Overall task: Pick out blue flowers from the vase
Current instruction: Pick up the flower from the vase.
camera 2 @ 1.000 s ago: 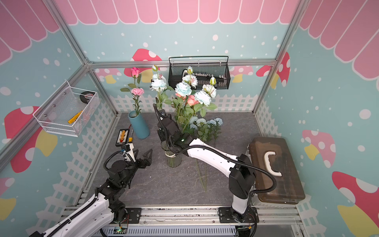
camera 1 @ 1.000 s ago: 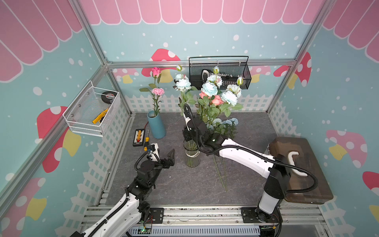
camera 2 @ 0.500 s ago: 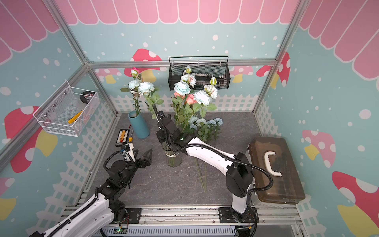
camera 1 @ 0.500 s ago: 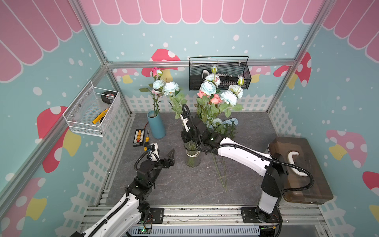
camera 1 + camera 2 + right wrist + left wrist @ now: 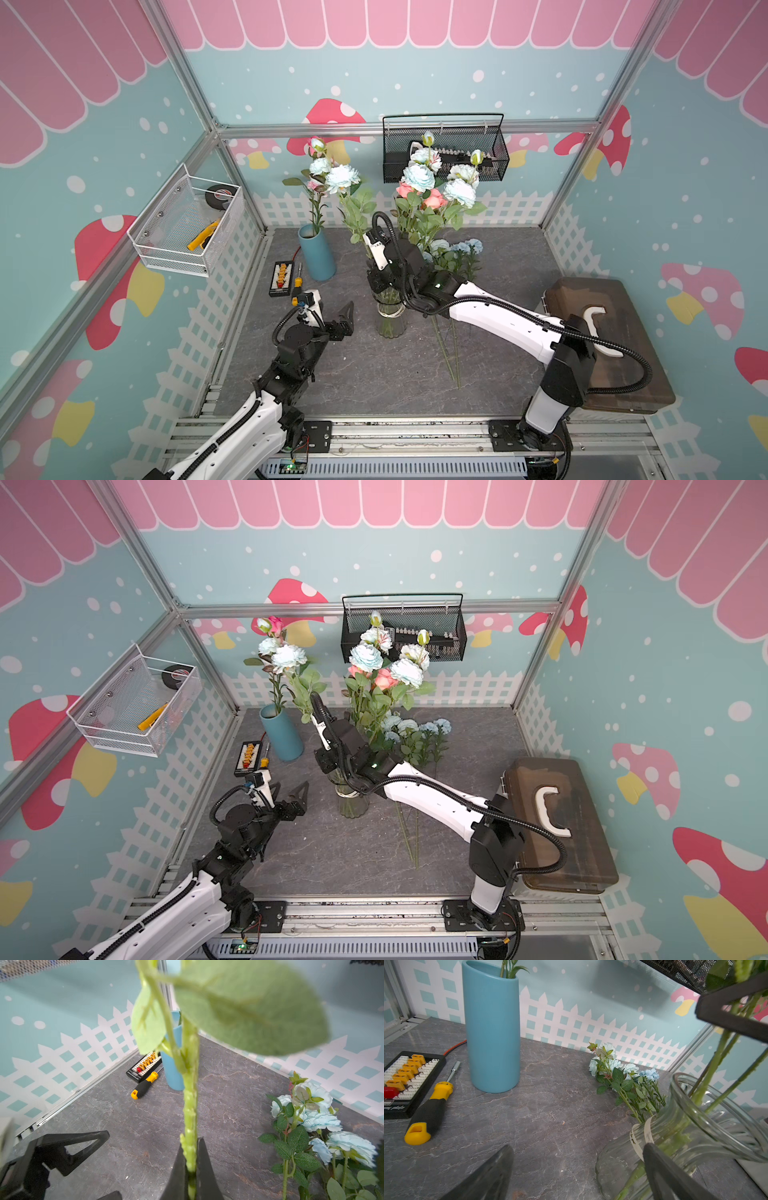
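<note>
Right gripper [image 5: 191, 1142] is clamped on the green stem of a blue flower [image 5: 341, 178], directly above the mouth of the glass vase [image 5: 390, 326]. The stem leans up and back-left from the vase. Its blooms sit high, well apart from the vase's bunch, in line with the pink flowers in the teal vase [image 5: 318, 257]. Can't tell whether the stem's lower end is inside the glass vase; the gripper body hides it.

Left gripper [image 5: 577, 1157] has its jaws wide apart with nothing between them. It's well above the table [image 5: 353, 374], just left of the glass vase. Both top views show a gap to the glass.

More blue blooms [image 5: 417, 176] and salmon roses [image 5: 434, 200] stand upright in the glass vase.

Blue flowers [image 5: 457, 249] lie flat on the table behind and right of the vase, stems running forward past its right side.

Screwdriver [image 5: 297, 284] lies on the table left of the vase, near the teal one.
</note>
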Controlling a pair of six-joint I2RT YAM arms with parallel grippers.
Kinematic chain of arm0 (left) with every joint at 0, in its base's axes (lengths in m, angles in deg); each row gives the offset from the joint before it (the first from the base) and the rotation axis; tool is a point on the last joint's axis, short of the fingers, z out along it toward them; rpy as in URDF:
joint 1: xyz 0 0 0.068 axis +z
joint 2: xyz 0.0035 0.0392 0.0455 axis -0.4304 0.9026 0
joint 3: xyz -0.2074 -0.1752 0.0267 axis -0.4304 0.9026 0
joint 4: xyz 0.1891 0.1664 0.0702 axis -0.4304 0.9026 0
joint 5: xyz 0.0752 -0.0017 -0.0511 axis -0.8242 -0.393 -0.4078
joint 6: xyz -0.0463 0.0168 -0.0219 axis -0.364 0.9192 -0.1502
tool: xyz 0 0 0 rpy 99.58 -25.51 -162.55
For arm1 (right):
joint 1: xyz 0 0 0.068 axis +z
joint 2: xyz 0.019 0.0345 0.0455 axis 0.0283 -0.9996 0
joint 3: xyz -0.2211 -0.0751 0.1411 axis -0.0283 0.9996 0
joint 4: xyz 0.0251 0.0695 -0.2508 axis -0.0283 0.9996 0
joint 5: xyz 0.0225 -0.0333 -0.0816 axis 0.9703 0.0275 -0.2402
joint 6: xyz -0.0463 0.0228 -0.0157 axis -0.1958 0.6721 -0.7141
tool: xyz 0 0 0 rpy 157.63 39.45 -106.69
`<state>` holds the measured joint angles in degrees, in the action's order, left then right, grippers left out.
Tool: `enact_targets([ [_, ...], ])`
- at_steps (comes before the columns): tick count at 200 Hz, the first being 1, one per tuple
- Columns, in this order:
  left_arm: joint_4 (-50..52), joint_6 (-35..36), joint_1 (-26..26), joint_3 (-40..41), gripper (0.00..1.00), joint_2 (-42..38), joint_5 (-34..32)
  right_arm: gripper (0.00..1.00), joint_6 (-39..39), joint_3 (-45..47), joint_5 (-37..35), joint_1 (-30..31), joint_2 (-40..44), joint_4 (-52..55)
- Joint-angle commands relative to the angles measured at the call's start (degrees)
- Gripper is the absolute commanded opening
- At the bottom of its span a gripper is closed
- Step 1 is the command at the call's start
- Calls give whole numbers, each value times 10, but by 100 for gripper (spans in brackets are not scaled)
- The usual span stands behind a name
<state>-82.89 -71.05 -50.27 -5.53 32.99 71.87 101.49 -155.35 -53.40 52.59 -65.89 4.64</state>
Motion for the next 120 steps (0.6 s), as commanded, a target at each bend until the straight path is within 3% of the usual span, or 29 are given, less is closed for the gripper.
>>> enact_targets([
  [1,-16,-10,4,7,97,0,8,0,-35,7,23,19,40,-20],
  [120,-16,-10,5,6,97,5,7,0,-51,82,30,44,156,-82],
])
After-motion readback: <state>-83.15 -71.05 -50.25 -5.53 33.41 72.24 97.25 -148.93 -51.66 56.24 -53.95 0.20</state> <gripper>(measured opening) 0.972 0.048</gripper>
